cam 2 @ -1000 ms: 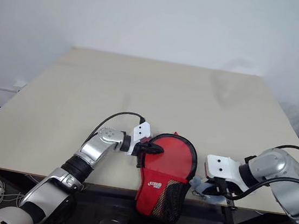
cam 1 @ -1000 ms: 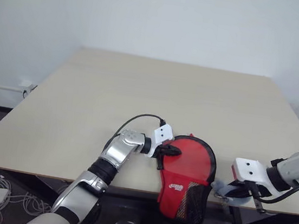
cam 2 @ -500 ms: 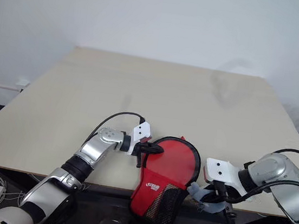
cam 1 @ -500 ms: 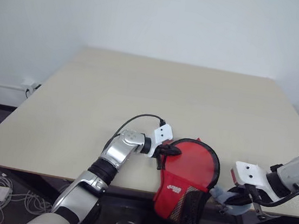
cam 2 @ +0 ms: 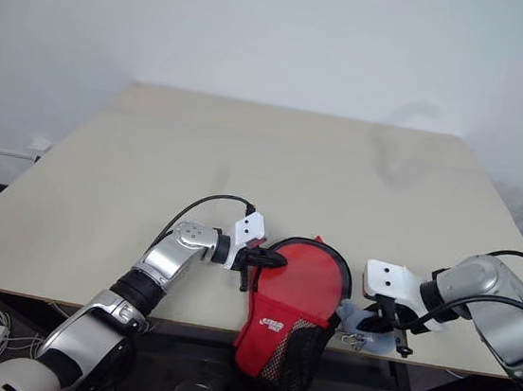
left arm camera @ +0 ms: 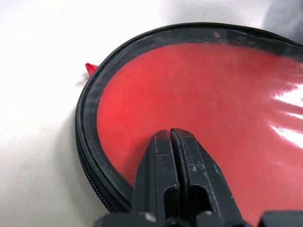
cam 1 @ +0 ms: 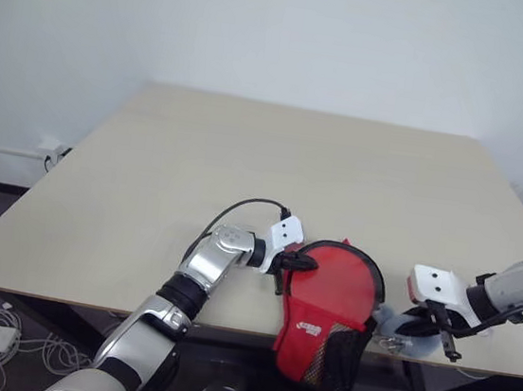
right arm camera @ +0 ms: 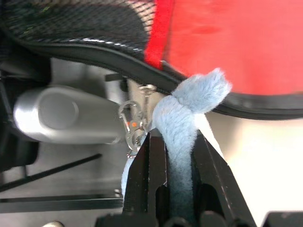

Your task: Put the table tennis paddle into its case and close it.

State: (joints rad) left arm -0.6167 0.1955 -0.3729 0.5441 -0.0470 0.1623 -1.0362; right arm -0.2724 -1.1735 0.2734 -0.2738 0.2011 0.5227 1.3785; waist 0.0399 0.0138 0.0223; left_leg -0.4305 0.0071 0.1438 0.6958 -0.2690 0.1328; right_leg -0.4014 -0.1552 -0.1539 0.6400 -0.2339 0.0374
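Since a second back: right hand [cam 2: 381, 327] has carried its pale blue fleece pull [right arm camera: 182, 127] a little along the case's [cam 1: 329, 304] right edge, near the bench's [cam 1: 245, 174] front lip; the case's hanging end has swung slightly. Left hand [cam 1: 299, 263] unmoved.

Right hand: fingers [right arm camera: 147, 189] clamped on the fleece pull, which is tied to the zip slider beside a small metal clip [right arm camera: 132, 130]. Likely purpose: the strip gives broad fingers something to grip where a bare zip tab would not, so the zip can be drawn round the rim.

Left hand: fingers [left arm camera: 173, 175] pressed together, tips resting on the case's clear face just inside the black zip rim. Reads as a pin, holding the pouch to the bench so it does not slide with the zip pull.

The table tennis paddle [left arm camera: 203, 104] is already inside, red face visible through the clear window. Case lies at the bench's front edge, round head on the surface between the two hands, narrow mesh end drooping over the edge. Left hand touches the head's left side; right hand sits just beside its right rim.

Closing looks under way; how much zip remains I cannot tell.
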